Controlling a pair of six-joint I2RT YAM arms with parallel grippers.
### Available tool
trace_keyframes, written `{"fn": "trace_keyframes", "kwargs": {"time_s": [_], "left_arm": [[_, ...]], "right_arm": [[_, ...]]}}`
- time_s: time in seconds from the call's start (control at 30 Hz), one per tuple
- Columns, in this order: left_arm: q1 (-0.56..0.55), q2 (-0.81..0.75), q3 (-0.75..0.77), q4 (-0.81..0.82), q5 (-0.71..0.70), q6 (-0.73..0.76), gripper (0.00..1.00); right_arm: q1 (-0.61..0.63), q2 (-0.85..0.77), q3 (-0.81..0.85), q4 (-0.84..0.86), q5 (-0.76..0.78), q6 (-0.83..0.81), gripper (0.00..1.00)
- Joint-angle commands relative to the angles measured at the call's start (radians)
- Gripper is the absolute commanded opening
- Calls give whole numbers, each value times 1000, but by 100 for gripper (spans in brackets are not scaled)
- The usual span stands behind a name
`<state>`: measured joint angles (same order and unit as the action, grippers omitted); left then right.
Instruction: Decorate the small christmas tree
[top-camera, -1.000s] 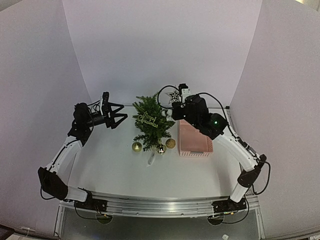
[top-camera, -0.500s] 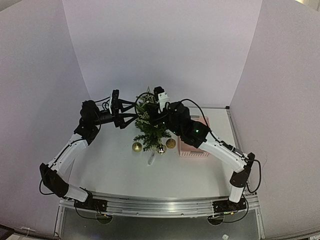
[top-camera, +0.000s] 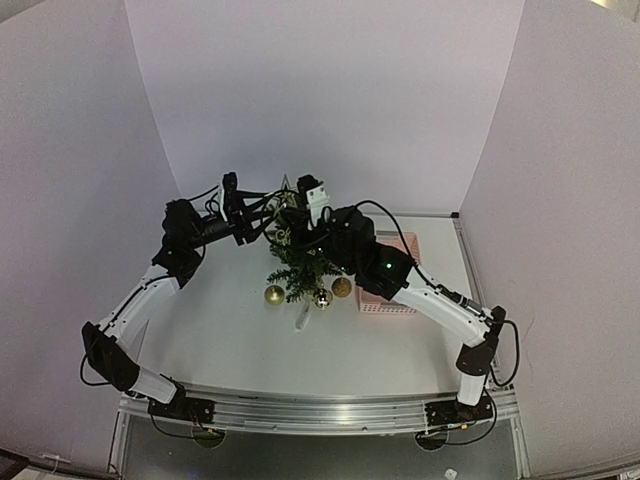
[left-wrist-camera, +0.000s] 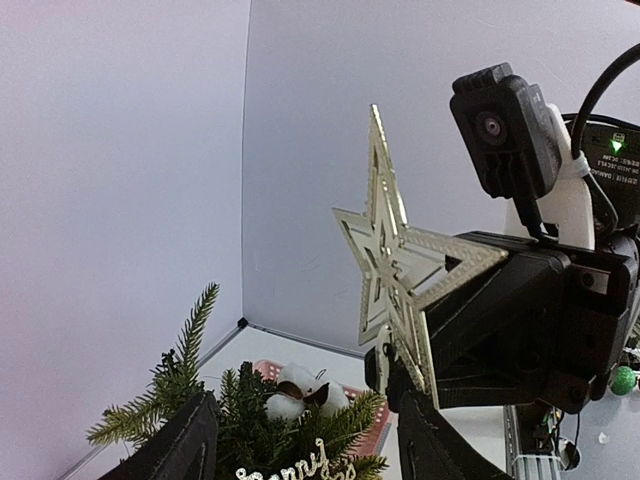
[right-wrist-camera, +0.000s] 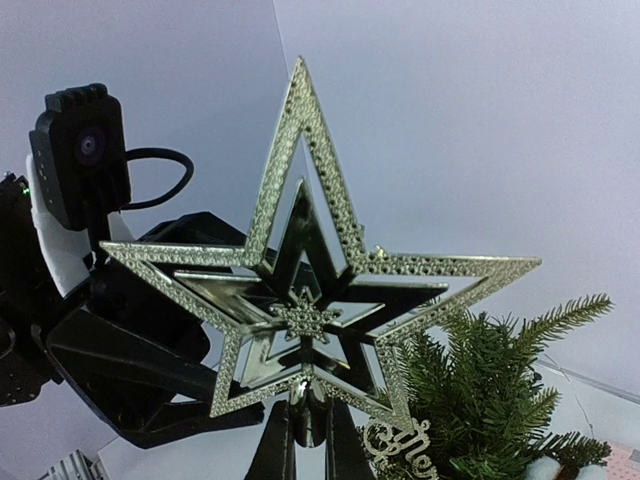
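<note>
A gold script sign (left-wrist-camera: 290, 468) reading "Merry" hung in the small christmas tree (top-camera: 300, 268), which sat mid-tabletop (top-camera: 225, 340) beside a pink basket (top-camera: 381, 303), with three baubles at its foot. The right gripper (right-wrist-camera: 305, 442) was clenched on the stem of a glittered gold star (right-wrist-camera: 300, 290), held upright just above the treetop. The left gripper (left-wrist-camera: 305, 445) had its fingers apart in the air to the left of the upper branches. A second earlier, the left arm had hung well left of the tree and the right over the basket; both had since closed in on the treetop.
</note>
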<state>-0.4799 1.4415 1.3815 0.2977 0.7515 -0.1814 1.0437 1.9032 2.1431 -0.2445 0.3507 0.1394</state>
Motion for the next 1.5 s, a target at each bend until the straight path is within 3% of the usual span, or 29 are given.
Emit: {"fn": "trace_keyframes", "kwargs": {"time_s": [0.0, 0.27, 0.6, 0.8, 0.93, 1.17, 1.47], "left_arm": [[-7, 5, 17, 80, 49, -7, 60], [-8, 13, 28, 67, 11, -30, 53], [-2, -56, -38, -51, 150, 139, 62], [-1, -49, -29, 38, 145, 62, 62], [-2, -39, -17, 56, 81, 44, 55], [-4, -22, 0, 11, 59, 62, 34], [-4, -15, 17, -53, 50, 67, 26]], "right_arm": [[5, 37, 55, 34, 19, -30, 0], [9, 56, 68, 34, 14, -40, 0], [8, 1, 24, 43, 100, -83, 0], [7, 7, 2, 44, 88, -68, 0], [8, 4, -19, 45, 61, -41, 0], [8, 4, -19, 51, 50, -36, 0], [8, 27, 5, 66, 44, -54, 0]]}}
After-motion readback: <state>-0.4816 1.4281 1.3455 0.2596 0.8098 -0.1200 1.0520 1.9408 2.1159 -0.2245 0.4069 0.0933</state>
